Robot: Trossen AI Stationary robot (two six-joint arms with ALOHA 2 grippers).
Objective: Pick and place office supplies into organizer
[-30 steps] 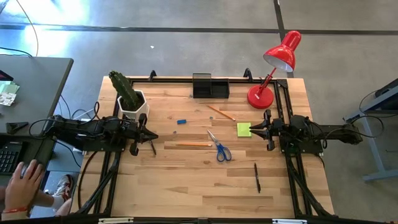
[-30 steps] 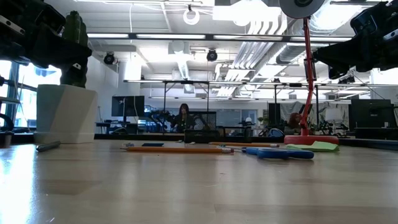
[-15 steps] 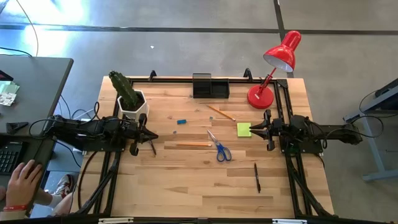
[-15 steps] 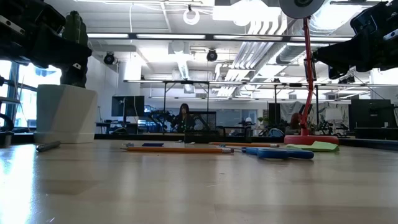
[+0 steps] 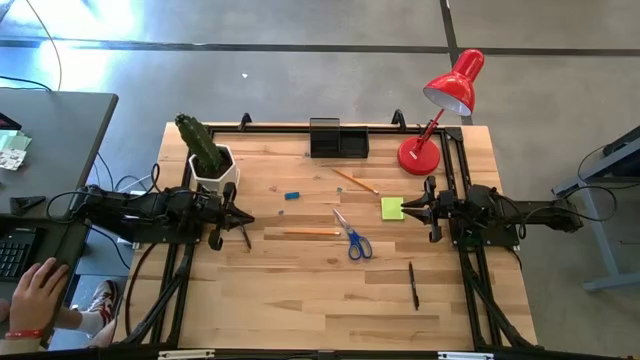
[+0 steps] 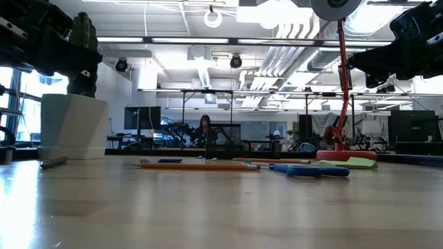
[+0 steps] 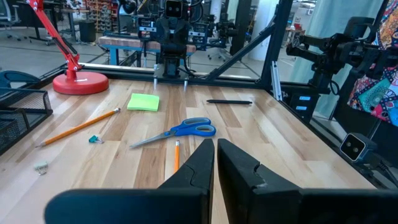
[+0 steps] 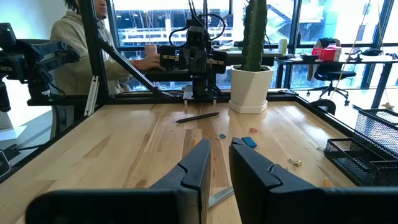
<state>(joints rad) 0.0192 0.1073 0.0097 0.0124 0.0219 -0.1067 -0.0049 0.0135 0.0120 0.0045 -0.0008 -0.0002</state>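
Observation:
The black organizer stands at the table's far edge. Loose on the wood lie blue-handled scissors, a yellow-green sticky pad, two pencils, a small blue eraser, and two black pens. My left gripper hovers at the table's left edge, pointing level toward the middle, shut and holding nothing. My right gripper hovers at the right edge beside the sticky pad, its fingers a little apart with nothing between them.
A white pot with a green cactus stands at the far left and a red desk lamp at the far right. A person's hand rests at a desk left of the table. The near half of the table holds only one pen.

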